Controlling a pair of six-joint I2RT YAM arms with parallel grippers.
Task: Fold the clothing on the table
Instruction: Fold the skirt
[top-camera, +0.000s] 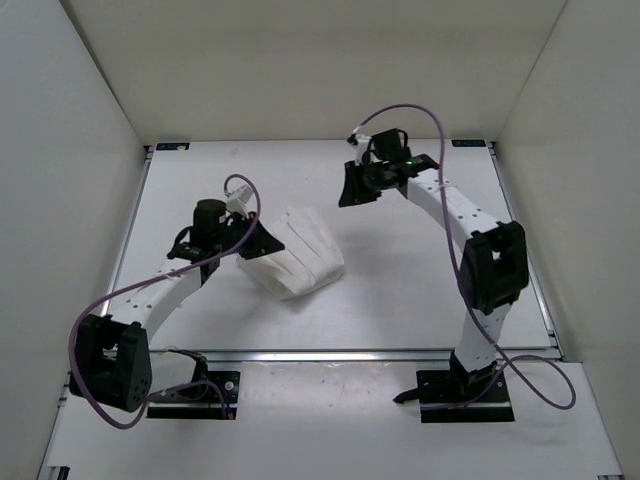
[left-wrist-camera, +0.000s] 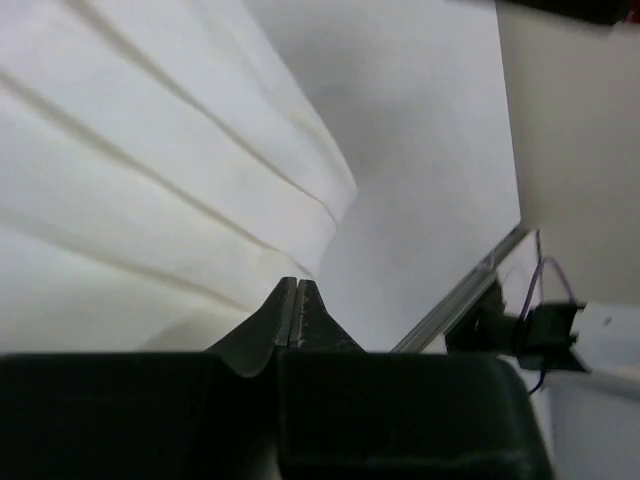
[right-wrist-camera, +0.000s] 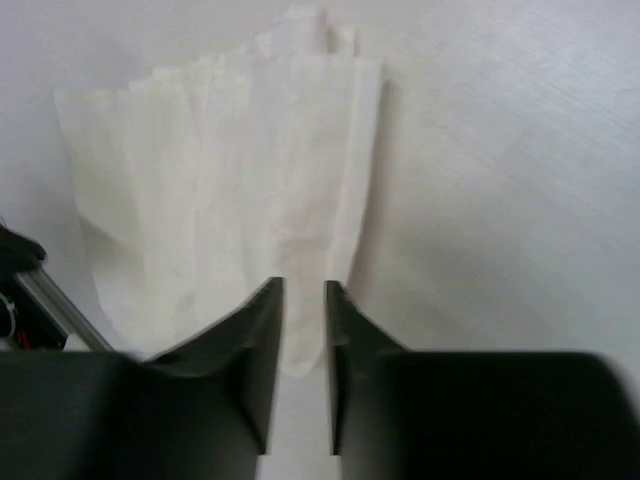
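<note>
The clothing (top-camera: 300, 255) is a white, pleated, fan-shaped piece lying bunched on the table (top-camera: 400, 290), left of centre. My left gripper (top-camera: 262, 243) hangs raised above its left edge. In the left wrist view that gripper (left-wrist-camera: 298, 284) is shut, tips pressed together, with no fabric seen between them; the clothing (left-wrist-camera: 150, 180) fills the space just beyond. My right gripper (top-camera: 356, 190) hangs above the table, up and to the right of the clothing, apart from it. Seen from the right wrist, that gripper (right-wrist-camera: 304, 290) is open a narrow gap and empty, with the clothing (right-wrist-camera: 230, 170) spread out below it.
White walls enclose the table on three sides. Thin metal rails (top-camera: 380, 354) run along its edges; the near one (left-wrist-camera: 455, 295) shows past the left fingers, beside an arm base (left-wrist-camera: 545, 325). Purple cables (top-camera: 440, 215) loop off both arms.
</note>
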